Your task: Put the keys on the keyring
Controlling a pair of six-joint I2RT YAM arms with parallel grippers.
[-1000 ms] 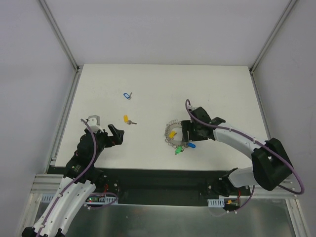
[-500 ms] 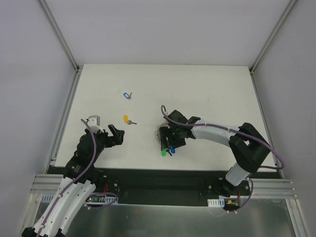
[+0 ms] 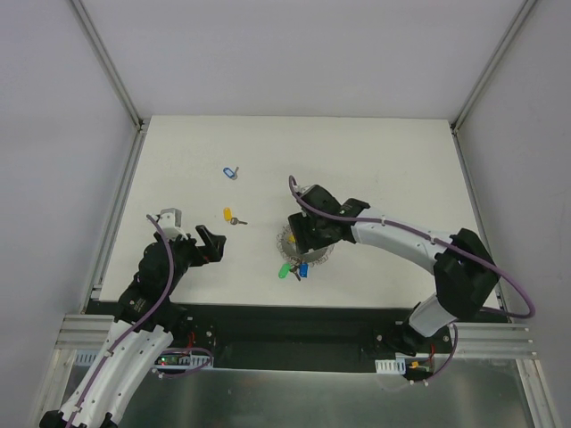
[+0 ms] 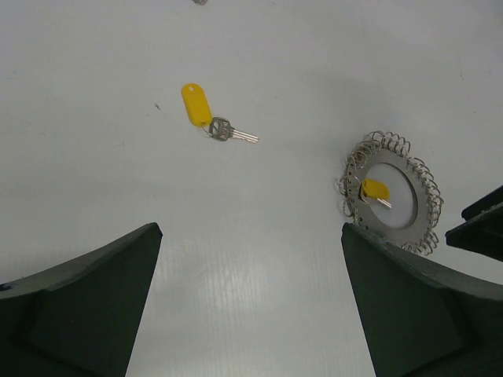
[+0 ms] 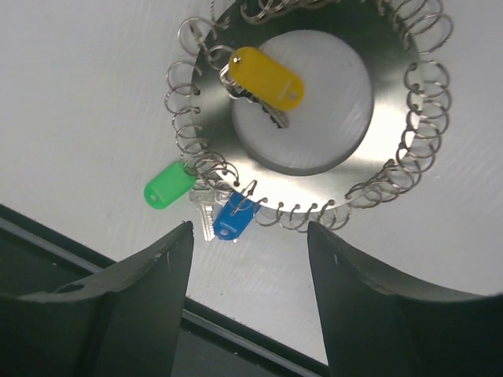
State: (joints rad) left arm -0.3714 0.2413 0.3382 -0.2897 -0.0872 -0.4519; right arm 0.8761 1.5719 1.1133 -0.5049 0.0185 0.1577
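Plainly, we see the keyring [image 5: 385,133] as a flat grey disc fringed with thin wire loops, lying on the matte white surface [image 5: 78,78] beneath the spread, empty right fingers [image 5: 141,298]. Our right wrist view shows the glossy oval green tag [image 5: 169,184] and blue tag [image 5: 236,217] at its rim. The left wrist view hides those but shows a loose yellow-tagged key [image 4: 196,104] well apart from it, beyond the spread left fingers [image 4: 94,290].

Plain white for the worktop [image 3: 375,160], without any pattern. Dull grey for the keyring [image 5: 389,133], with shiny silver for its wire loops [image 5: 185,118]. At the ring, a yellow tag [image 5: 267,78], a green tag [image 5: 169,186] and a blue tag [image 5: 234,220], all on silvery keys [image 5: 273,116]. Apart from it, a second yellow tag [image 4: 196,104] and a second blue tag [image 3: 231,171]. Black for the fingers [image 5: 118,314], white for the right arm [image 3: 401,239].
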